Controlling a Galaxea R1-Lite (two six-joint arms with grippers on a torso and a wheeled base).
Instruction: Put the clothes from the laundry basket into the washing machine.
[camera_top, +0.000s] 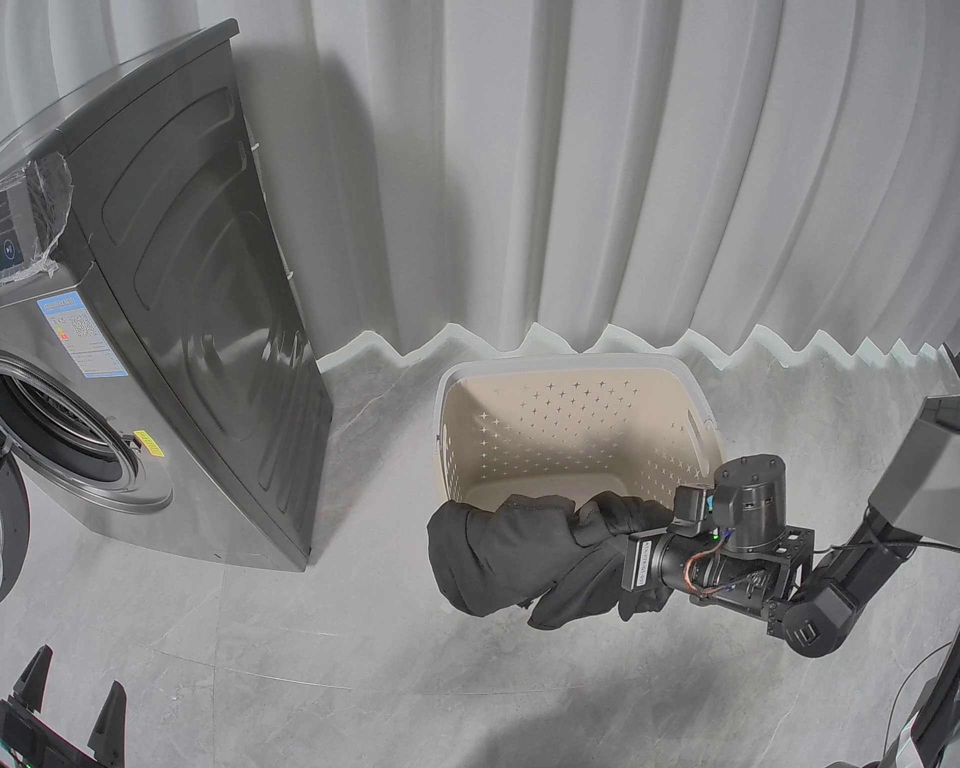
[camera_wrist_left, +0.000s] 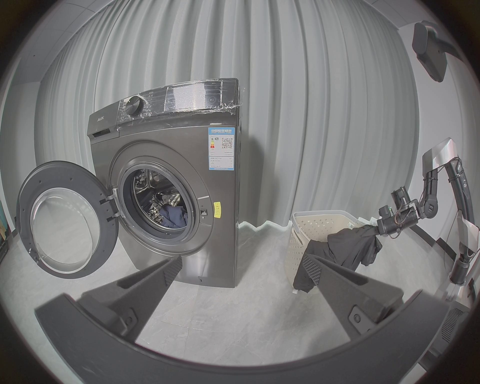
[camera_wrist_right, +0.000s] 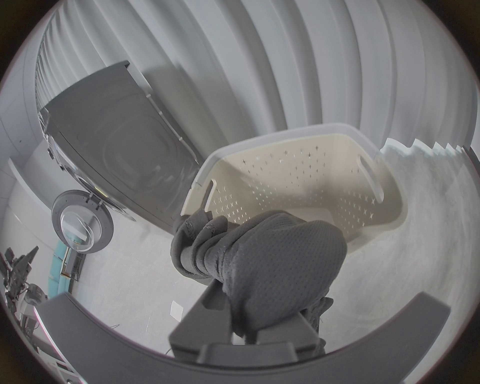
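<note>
A dark grey garment (camera_top: 520, 555) hangs over the front rim of the cream laundry basket (camera_top: 580, 410), and my right gripper (camera_top: 640, 575) is shut on it. The right wrist view has the cloth (camera_wrist_right: 270, 260) bunched over the fingers (camera_wrist_right: 210, 310), with the basket (camera_wrist_right: 300, 170) behind it. The grey washing machine (camera_top: 170, 330) stands at the left with its round door (camera_wrist_left: 62, 217) swung open. Inside the drum lies dark blue clothing (camera_wrist_left: 172, 215). My left gripper (camera_top: 70, 700) hangs open low at the left, holding nothing.
White curtains (camera_top: 600, 160) close off the back of the room. Bare grey floor (camera_top: 330, 620) lies between the machine and the basket. The open door juts out in front of the machine.
</note>
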